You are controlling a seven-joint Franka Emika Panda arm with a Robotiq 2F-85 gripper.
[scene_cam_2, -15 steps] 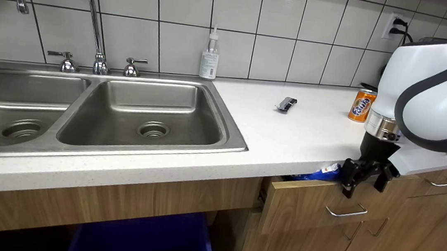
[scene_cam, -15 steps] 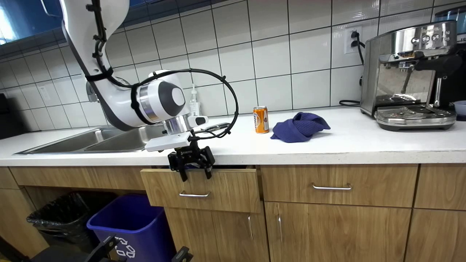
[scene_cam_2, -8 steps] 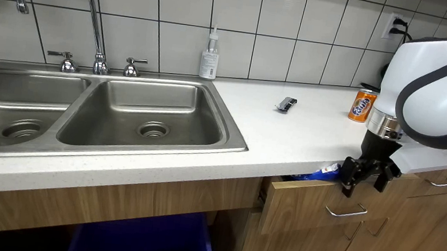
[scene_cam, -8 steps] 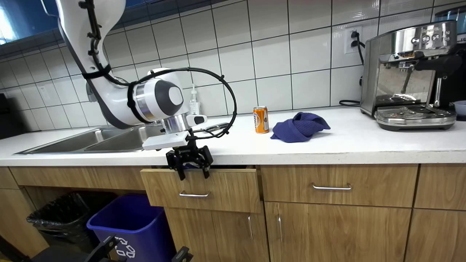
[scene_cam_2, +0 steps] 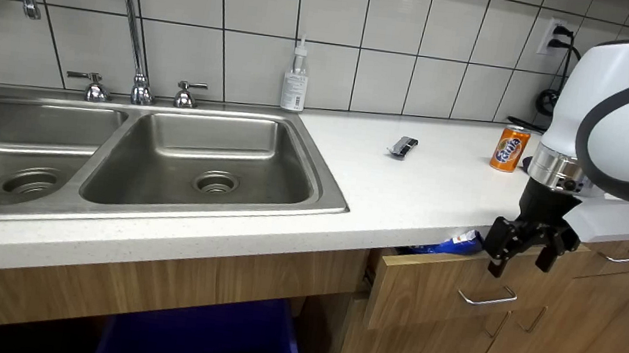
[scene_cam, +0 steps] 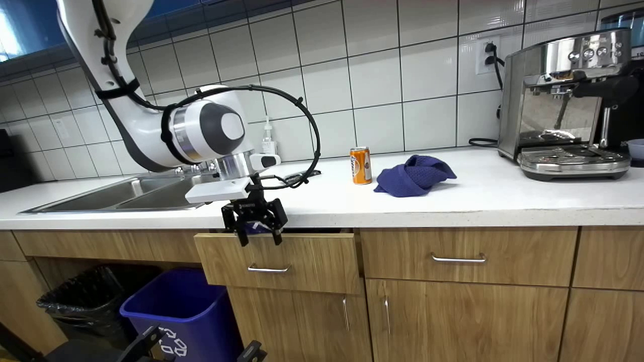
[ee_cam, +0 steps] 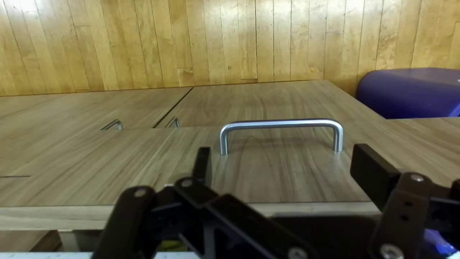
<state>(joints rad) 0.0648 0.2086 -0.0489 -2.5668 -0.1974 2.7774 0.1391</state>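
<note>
Hanging with its tips downward, the black two-fingered gripper [scene_cam: 260, 239] is in a released state: its fingers [ee_cam: 373, 172] stand well apart with nothing gripped between them. Nearest to it is a light-brown wood-grain drawer [scene_cam_2: 425, 293], standing partly pulled out directly under the tool. In both exterior views the fingertips overlap the drawer's face near its top; contact cannot be confirmed. The bent silver metal bar handle [ee_cam: 280, 124] lies lower on that face, apart from the tips, and in the wrist view appears between them. The spread is judged wide enough to span the handle, which may account for the tool's posture. Just beside the gripper, a shiny blue packet with a white patch [scene_cam_2: 450, 247] sits in the drawer, its top showing above the front rim, probably because it is bulky. Farther out, the white flat countertop [scene_cam_2: 418, 193] carries an upright orange metal drinks can [scene_cam_2: 509, 149] and, near it, a crumpled navy-blue cloth [scene_cam: 415, 176]; a stainless-steel double sink [scene_cam_2: 327, 195] is set into the same surface. Below stands a blue plastic recycling bin [scene_cam: 216, 322], presumably kept there to be out of the way.
</note>
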